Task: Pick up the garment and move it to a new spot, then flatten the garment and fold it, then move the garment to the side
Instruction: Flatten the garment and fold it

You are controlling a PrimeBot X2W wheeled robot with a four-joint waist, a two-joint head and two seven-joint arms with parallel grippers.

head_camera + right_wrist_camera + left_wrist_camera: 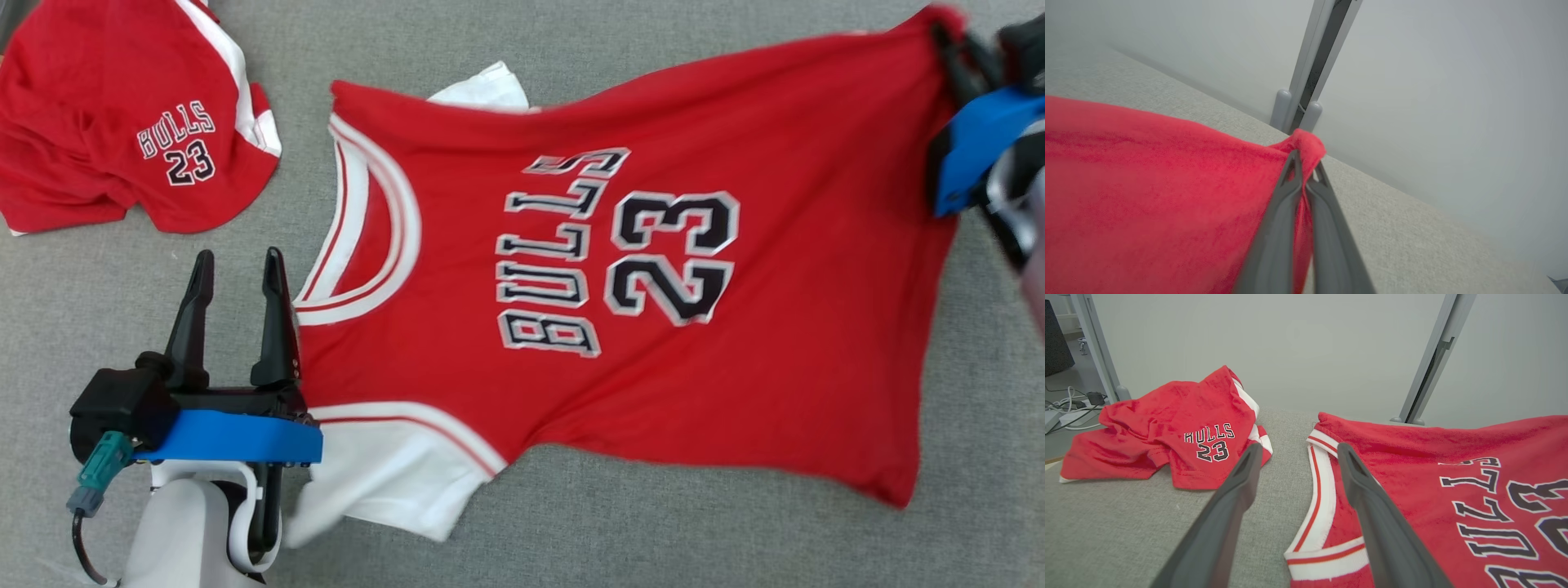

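A red Bulls 23 jersey (653, 327) with white trim lies spread across the grey surface, neckline toward the left. My right gripper (947, 41) is shut on its far right hem corner (1306, 147), holding that corner lifted. My left gripper (237, 265) stands open at the lower left, beside the jersey's neckline (1323, 498), with nothing between its fingers. One white sleeve (392, 474) lies crumpled just right of the left wrist.
A second red Bulls 23 garment (122, 114) lies bunched at the upper left, also visible as a heap (1167, 428) in the left wrist view. A grey metal post (1310, 61) stands at the surface's far edge by a pale wall.
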